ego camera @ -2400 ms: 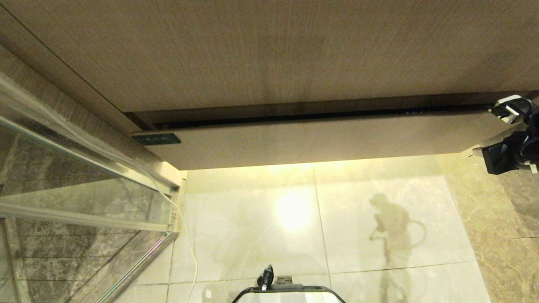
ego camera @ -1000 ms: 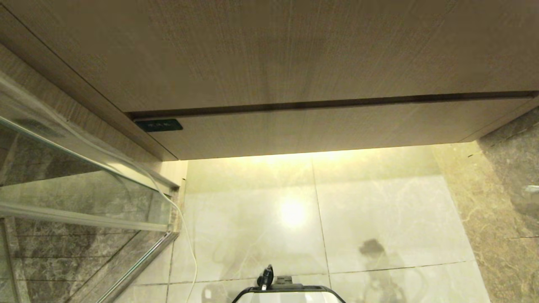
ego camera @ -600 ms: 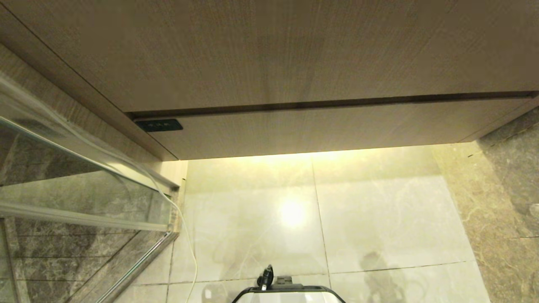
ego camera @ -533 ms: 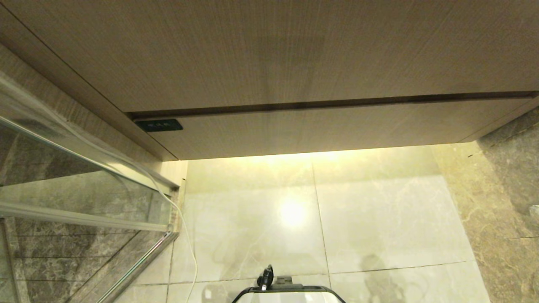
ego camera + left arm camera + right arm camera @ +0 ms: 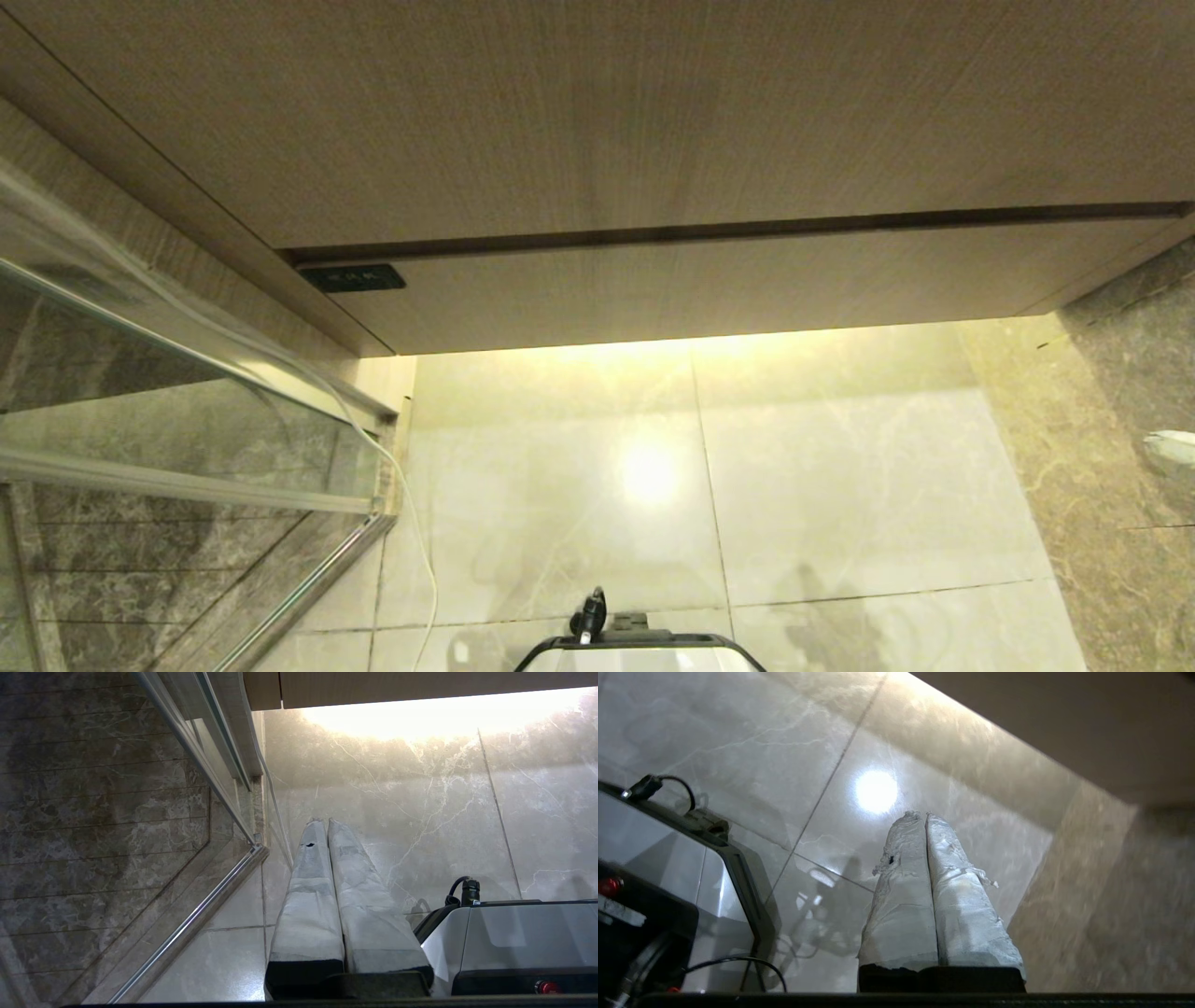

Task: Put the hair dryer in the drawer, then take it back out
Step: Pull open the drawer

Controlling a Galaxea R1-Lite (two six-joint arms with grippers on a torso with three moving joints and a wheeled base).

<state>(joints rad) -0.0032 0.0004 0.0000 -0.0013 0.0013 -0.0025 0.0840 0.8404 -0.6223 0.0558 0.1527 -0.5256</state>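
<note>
Wood-grain drawer (image 5: 709,285) sits flush under the counter, front closed; hair dryer not visible in any view. Right gripper (image 5: 926,817) hangs over the tile floor (image 5: 831,765) near the robot base (image 5: 668,858), tips pressed together, empty. Left gripper (image 5: 325,822) likewise, parked by the glass door (image 5: 140,812).

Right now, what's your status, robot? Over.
Both tools shut and empty: left tool and right tool over floor tiles. Drawer closed. Hair dryer not in sight. Nothing in the way.
</note>
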